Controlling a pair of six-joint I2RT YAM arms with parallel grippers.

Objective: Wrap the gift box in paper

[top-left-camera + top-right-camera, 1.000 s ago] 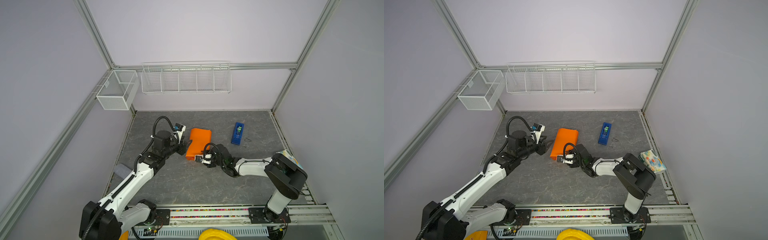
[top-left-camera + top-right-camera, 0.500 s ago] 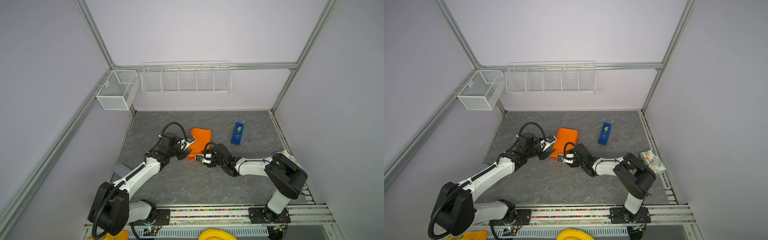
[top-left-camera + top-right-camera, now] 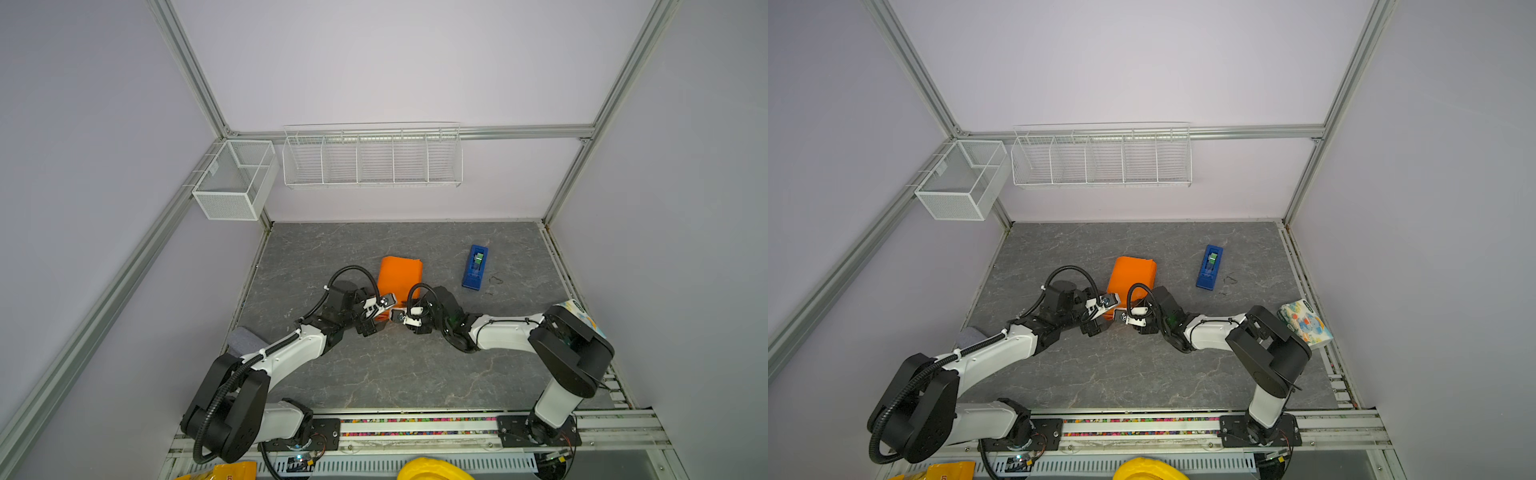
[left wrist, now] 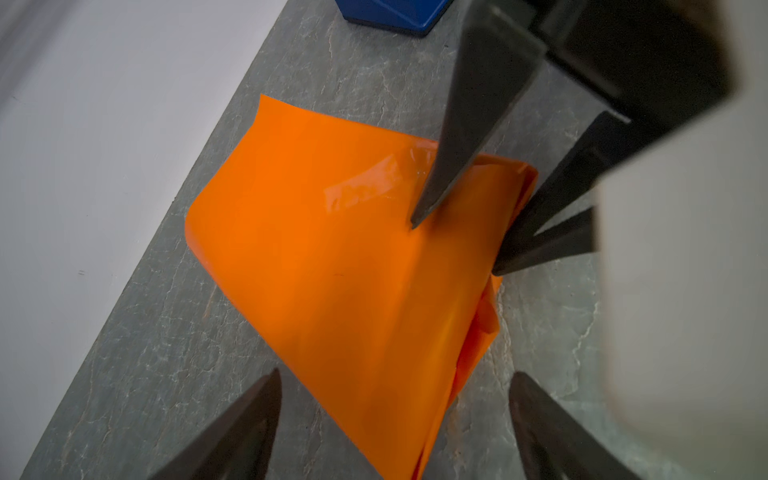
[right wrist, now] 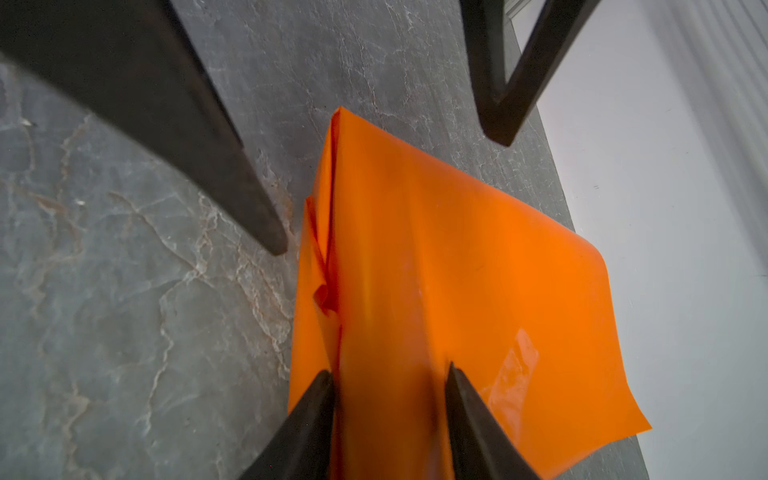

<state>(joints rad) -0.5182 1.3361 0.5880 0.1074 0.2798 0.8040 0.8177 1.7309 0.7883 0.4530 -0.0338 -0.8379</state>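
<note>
paper (image 3: 400, 272), folded over into a narrow orange packet with a shiny strip of tape on top, lies mid-surface (image 3: 374, 374), its long axis running from the arms toward the back wall. both sets of jaws meet at its near end, the left from the left side and the right from the right. neither is clearly nearer.

right jaws stand about half apart and seem to pinch the packet's near corner, one fingertip (image 4: 419, 212) on top and the other at the bunched side fold. left jaws are spread wide and hold nothing. in the left wrist view their tips straddle the near end, apart from it.

gift box does not plainly show. it may sit inside the fold, or it may be the grey-blue lump (image 3: 243, 338) half under the left arm at the surface's left edge; i cannot tell which.

the next move, as i judge it, turns on that loose near end between the open left jaws.

wire basket (image 3: 232, 183) on the left wall and wire rack (image 3: 374, 158) on the back wall look empty. tape dispenser (image 3: 475, 267) lies near the packet's right.
</note>
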